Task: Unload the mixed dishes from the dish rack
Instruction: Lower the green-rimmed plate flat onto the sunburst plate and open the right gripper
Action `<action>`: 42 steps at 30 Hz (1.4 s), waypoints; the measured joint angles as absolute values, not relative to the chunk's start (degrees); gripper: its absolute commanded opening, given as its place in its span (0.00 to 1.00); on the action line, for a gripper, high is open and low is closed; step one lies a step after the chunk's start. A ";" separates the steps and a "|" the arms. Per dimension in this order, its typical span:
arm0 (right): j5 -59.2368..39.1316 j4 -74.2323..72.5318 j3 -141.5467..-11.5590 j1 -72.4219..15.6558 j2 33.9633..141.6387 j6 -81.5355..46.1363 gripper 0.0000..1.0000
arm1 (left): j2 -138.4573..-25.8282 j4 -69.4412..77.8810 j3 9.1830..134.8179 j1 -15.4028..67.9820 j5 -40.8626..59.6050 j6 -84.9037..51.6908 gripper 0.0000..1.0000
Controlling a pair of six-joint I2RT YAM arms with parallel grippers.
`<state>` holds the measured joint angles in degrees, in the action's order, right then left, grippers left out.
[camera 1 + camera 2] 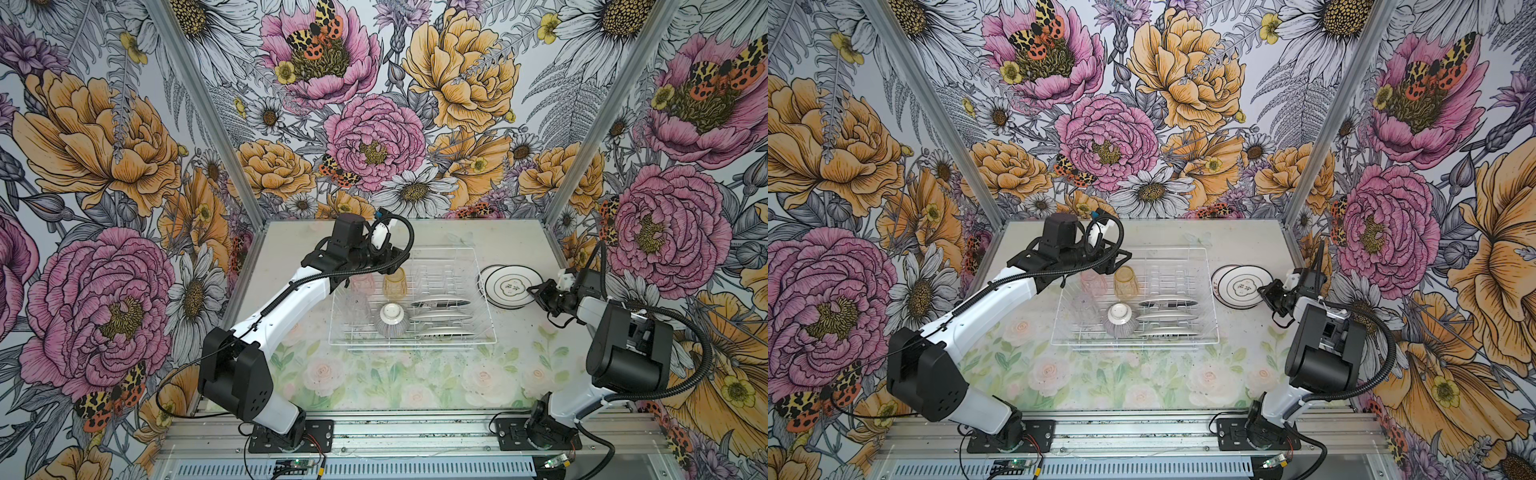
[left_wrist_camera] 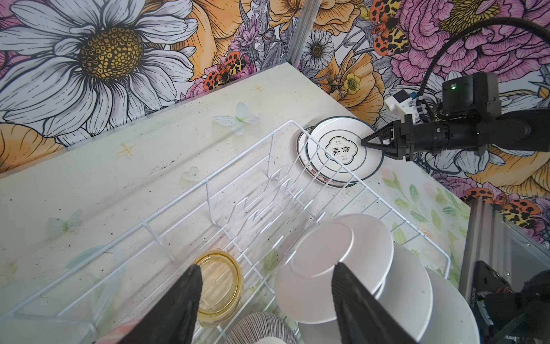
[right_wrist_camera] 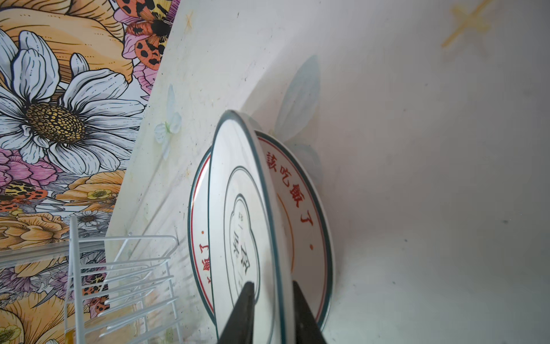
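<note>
Care suited the stiff, slick, chippable top plate [image 3: 238,208], lying on another right of the dish rack [image 1: 411,344] in both top views: my right fingers [image 3: 244,312] straddled its rim, grip unclear; my left fingers [image 2: 178,303] gaped wide.

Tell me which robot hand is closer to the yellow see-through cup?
The left hand. It hangs over the white wire rack, right by the yellow see-through cup; the right hand is outside the rack, at the stacked white plates.

You're in a robot test booth: flowered wall panels [image 1: 104,145] box you in from nine round to three o'clock, metal posts [image 1: 205,108] at ten and two, arms [image 1: 286,303] bolted to a rail [image 1: 415,430] at six.
</note>
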<state>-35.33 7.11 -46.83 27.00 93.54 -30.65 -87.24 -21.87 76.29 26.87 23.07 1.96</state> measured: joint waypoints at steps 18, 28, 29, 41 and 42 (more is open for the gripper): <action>-29.85 11.64 -47.83 26.65 95.02 -26.87 0.37 | -87.72 -22.55 76.31 26.87 23.07 2.13 0.70; -25.98 13.30 -49.39 24.64 95.50 -25.30 0.53 | -87.74 -22.57 76.31 26.87 23.05 2.63 0.70; -25.41 13.43 -49.60 24.36 95.50 -25.17 0.58 | -87.74 -22.57 76.31 26.87 23.03 2.90 0.70; -19.35 15.79 -52.40 21.17 97.84 -24.05 0.85 | -87.77 -22.59 76.31 26.87 22.79 3.20 0.70; -19.14 15.90 -52.80 20.88 98.10 -23.92 0.86 | -87.81 -22.59 76.31 26.87 22.70 3.20 0.70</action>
<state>-19.14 15.90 -52.80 20.88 98.10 -23.92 -87.81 -22.59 76.31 26.87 22.70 3.20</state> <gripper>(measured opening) 0.827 0.706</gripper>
